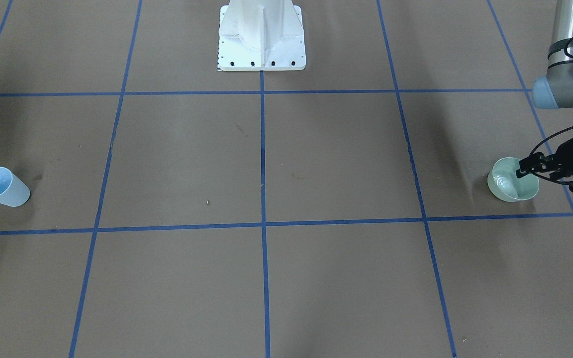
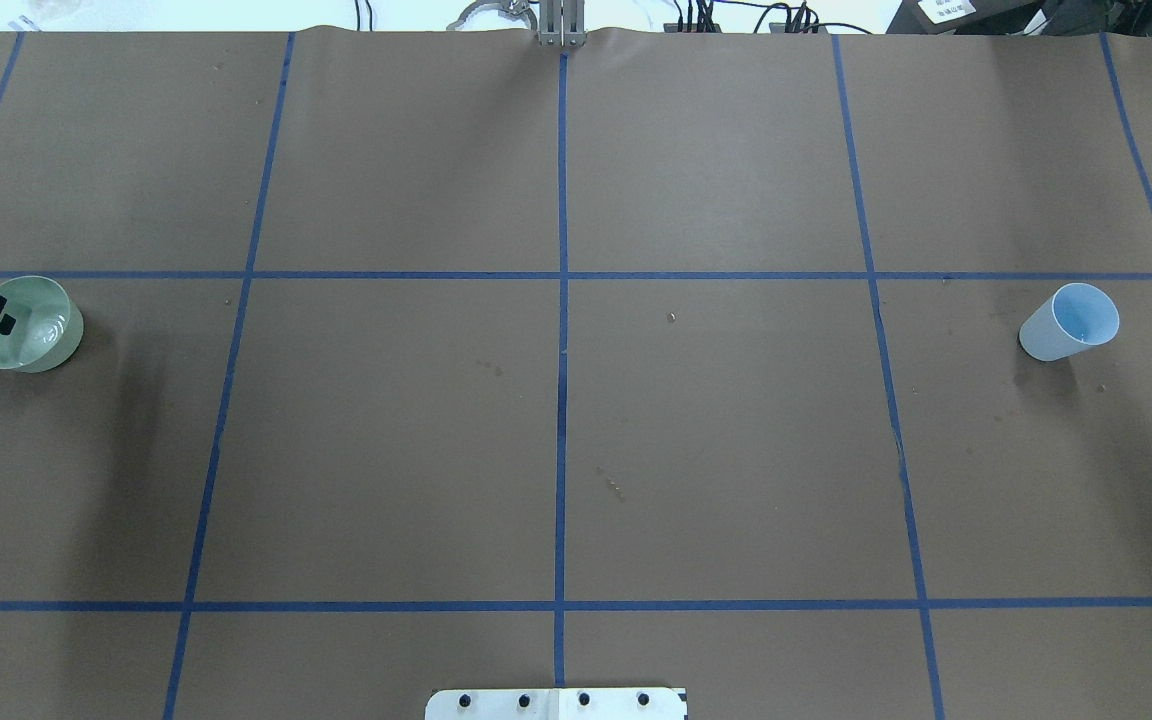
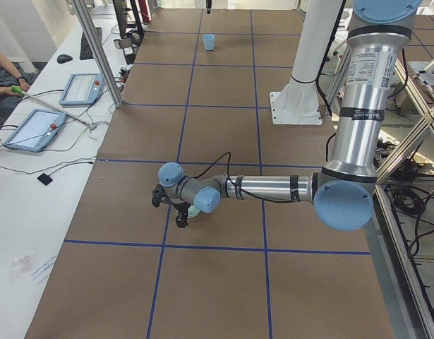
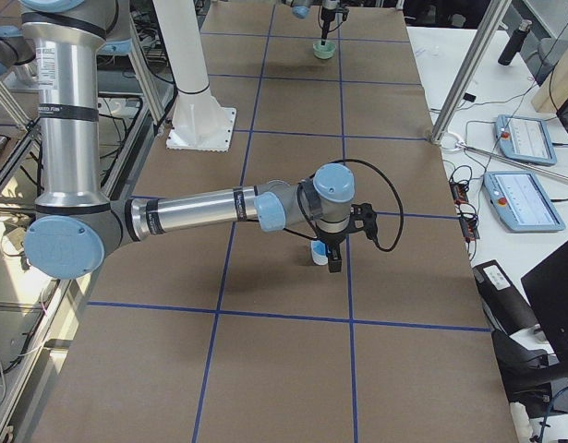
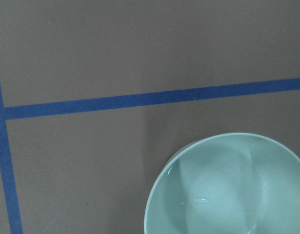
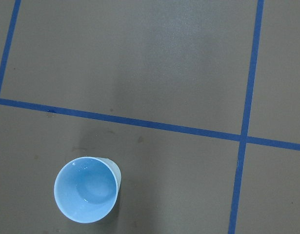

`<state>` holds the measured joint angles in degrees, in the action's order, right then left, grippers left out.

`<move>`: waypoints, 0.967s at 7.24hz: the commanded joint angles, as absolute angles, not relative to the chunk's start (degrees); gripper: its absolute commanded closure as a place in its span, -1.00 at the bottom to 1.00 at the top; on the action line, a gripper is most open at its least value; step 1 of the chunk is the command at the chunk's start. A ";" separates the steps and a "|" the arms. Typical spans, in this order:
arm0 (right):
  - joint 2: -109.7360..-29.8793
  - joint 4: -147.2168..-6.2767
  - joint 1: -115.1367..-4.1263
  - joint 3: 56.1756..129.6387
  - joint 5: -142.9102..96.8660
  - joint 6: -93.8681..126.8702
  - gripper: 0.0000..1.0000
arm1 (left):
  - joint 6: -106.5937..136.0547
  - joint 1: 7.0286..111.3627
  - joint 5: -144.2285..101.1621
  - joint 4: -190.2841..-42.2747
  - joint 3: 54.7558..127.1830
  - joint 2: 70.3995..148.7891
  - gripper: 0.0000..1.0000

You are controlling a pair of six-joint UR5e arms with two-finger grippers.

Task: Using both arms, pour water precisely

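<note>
Early stage, nothing poured yet as far as I can judge. The pale green round ceramic bowl (image 1: 527,191) and the light blue tapered plastic cup (image 2: 1071,322) both stand upright on the brown paper-covered table (image 2: 716,450).

The water (image 5: 202,200) is in the bowl and shows as ripples and a white glint. Can't tell whether the cup holds any.

The left gripper (image 1: 535,169) is at the bowl's rim, one finger over the inside. It hasn't clamped yet.

The right gripper (image 4: 333,258) is well above the cup and shows only in the side views, with no grip on the cup yet.

Left to do: grasp, lift, bring the vessels together, pour.

In the overhead view the bowl is at the far left edge and the cup near the far right, well apart. Between them are only blue tape grid lines (image 2: 561,400). The white bolted pedestal (image 1: 261,37) is at bottom centre.
</note>
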<state>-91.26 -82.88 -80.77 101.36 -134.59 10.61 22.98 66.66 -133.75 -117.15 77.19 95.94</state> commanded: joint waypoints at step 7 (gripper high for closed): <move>-92.20 -82.88 -80.77 102.13 -134.65 10.63 -0.99 | 34.66 66.45 -144.48 -117.33 77.67 101.23 1.00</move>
<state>-92.07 -82.88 -80.77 102.08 -134.65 10.63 29.61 66.44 -141.93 -117.41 75.50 99.53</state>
